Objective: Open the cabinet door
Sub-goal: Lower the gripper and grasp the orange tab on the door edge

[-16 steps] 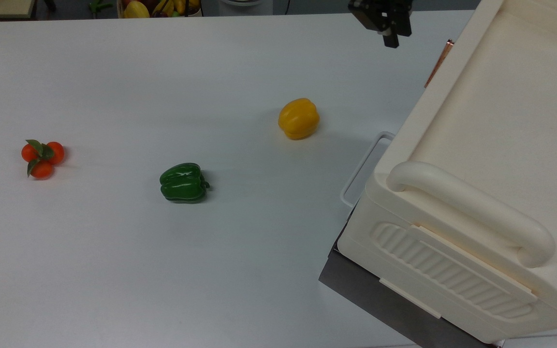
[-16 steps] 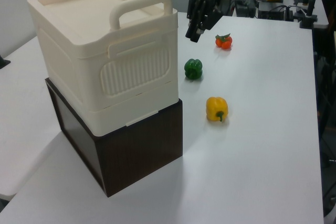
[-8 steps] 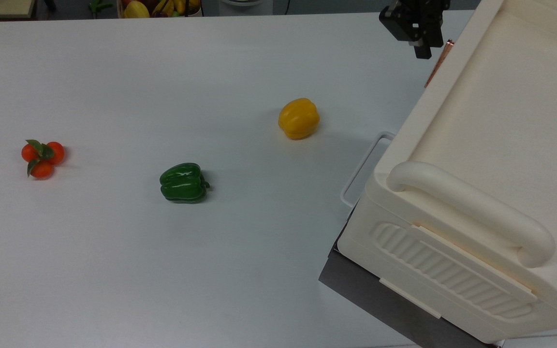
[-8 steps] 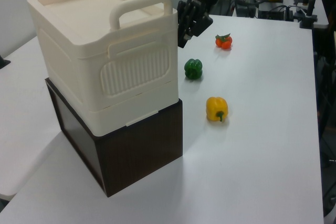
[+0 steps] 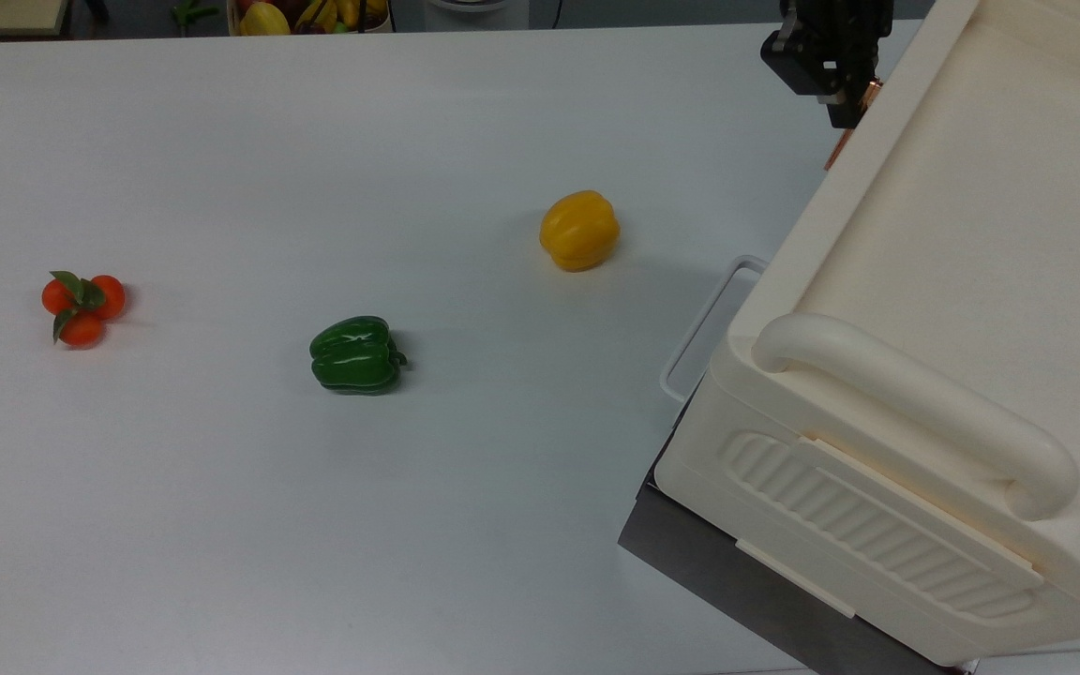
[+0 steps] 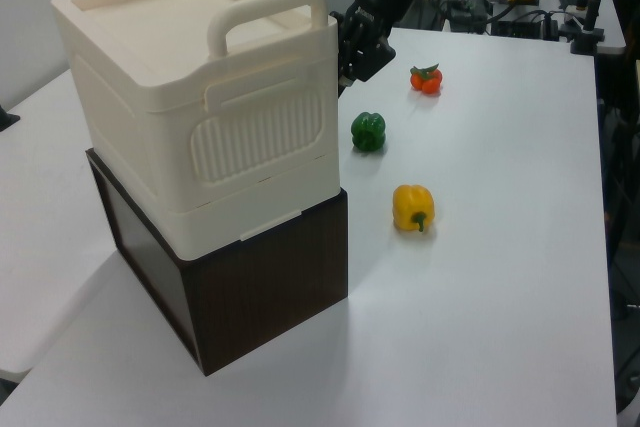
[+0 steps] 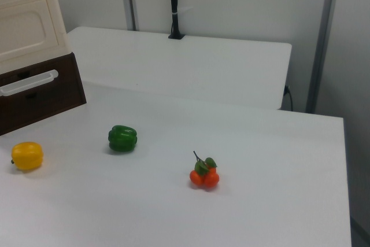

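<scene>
The cream cabinet [image 5: 952,262] stands on a dark brown base at the top view's right. Its cabinet door [image 7: 23,30], a cream panel with a recessed rounded face, fronts the table in the right view. In the top view the door is edge-on, and its copper-orange strip handle [image 5: 833,155] shows at the cabinet's upper left edge. My gripper [image 5: 842,111] hangs right at that strip, covering its middle. In the left view the gripper [image 6: 347,69] sits tight against the cabinet's right-hand edge, just right of the thick bar handle [image 6: 265,12].
On the white table lie a yellow pepper [image 5: 579,230], a green pepper [image 5: 356,353] and a cluster of small orange fruits [image 5: 82,305]. The brown base [image 6: 260,287] carries a white drawer handle [image 5: 704,323]. A fruit basket [image 5: 310,14] sits past the far edge.
My gripper has moved toward the top view's right and slightly down, from open air over the table to the copper strip on the cabinet's edge. Nothing else has shifted.
</scene>
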Action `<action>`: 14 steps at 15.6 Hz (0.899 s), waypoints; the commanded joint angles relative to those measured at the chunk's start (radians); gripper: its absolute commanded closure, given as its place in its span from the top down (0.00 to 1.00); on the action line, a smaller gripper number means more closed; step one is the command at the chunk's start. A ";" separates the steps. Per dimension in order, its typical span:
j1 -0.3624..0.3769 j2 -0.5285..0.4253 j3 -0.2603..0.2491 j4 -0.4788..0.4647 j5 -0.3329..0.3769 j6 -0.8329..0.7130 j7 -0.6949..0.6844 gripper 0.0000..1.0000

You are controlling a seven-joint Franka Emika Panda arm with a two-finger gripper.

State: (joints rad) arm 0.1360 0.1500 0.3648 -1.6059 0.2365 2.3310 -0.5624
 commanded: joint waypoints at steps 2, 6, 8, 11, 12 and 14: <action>0.013 0.013 0.013 0.004 0.003 0.025 -0.014 0.00; 0.001 -0.015 0.013 0.001 0.007 -0.019 -0.002 0.00; -0.018 -0.032 0.013 -0.003 0.007 -0.088 -0.001 0.00; -0.047 -0.064 0.010 -0.003 0.011 -0.172 0.001 0.00; -0.056 -0.073 0.006 -0.005 0.011 -0.188 0.001 0.00; -0.075 -0.082 0.000 -0.005 0.012 -0.215 0.002 0.00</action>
State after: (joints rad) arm 0.0902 0.1182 0.3647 -1.5900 0.2344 2.1920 -0.5640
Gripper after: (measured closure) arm 0.863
